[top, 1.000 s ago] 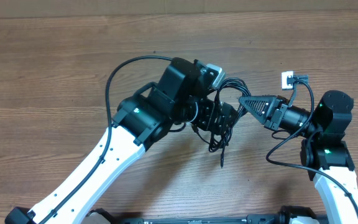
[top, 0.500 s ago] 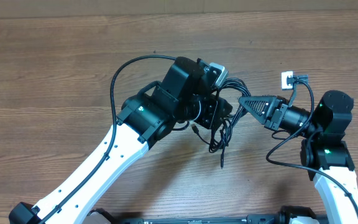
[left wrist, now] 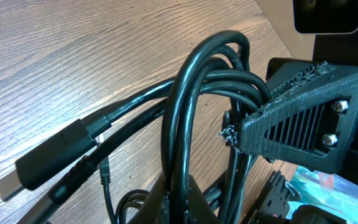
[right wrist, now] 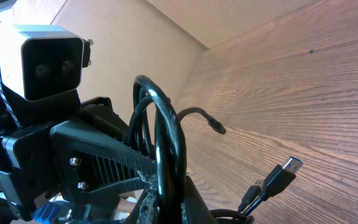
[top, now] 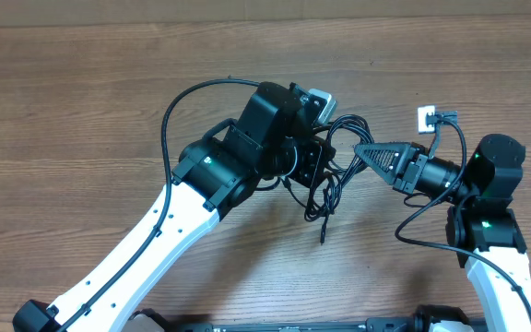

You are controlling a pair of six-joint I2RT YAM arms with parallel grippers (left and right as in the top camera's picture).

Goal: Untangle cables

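The cables (top: 332, 180) are thin black cords bunched in loops between my two grippers, well above the wooden table (top: 81, 111). One loose end (top: 324, 238) hangs down toward the front. My left gripper (top: 321, 159) is shut on several strands, which rise as a tall loop (left wrist: 188, 87) in the left wrist view from its jaws (left wrist: 180, 202). My right gripper (top: 359, 148) points left and is shut on the same bundle (right wrist: 163, 137), seen between its jaws (right wrist: 166, 202). A USB plug (left wrist: 48, 155) and a smaller plug (right wrist: 217, 126) dangle free.
A small white camera is mounted on the right arm's wrist. The left arm's own thick cable (top: 178, 106) arcs over the table at the centre. A brown cardboard wall (right wrist: 185, 18) borders the table's far edge.
The left gripper has closed on the cable strands. The bundle and its hanging end have shifted slightly left and up. The right arm has held still.
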